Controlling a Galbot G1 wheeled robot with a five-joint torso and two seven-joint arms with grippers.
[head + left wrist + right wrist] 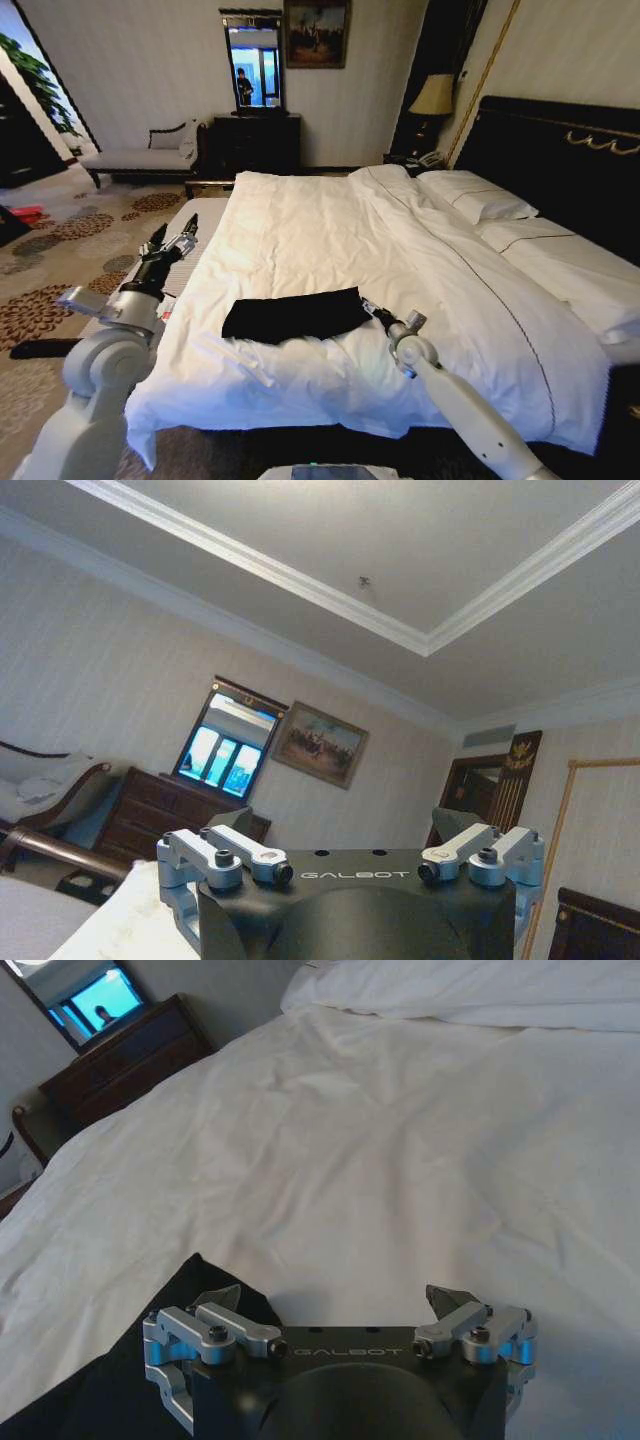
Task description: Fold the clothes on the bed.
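The clothes [295,315] lie as a flat black strip on the bed [300,230], near its front edge on the white duvet. My right gripper [372,308] sits low at the strip's right end. In the right wrist view it [335,1295] is open with nothing between its fingers, one fingertip over the black cloth [120,1370] and the other over the bare duvet [400,1140]. My left gripper [175,235] is raised off the bed's left side, away from the clothes. It [345,820] is open and empty, facing the far wall and ceiling.
Pillows [475,195] and a dark headboard [560,170] are at the right. A dark dresser [255,140] with a mirror and a chaise bench [140,155] stand at the far wall, with a lamp [433,95] beside the bed. Patterned carpet [60,250] lies to the left.
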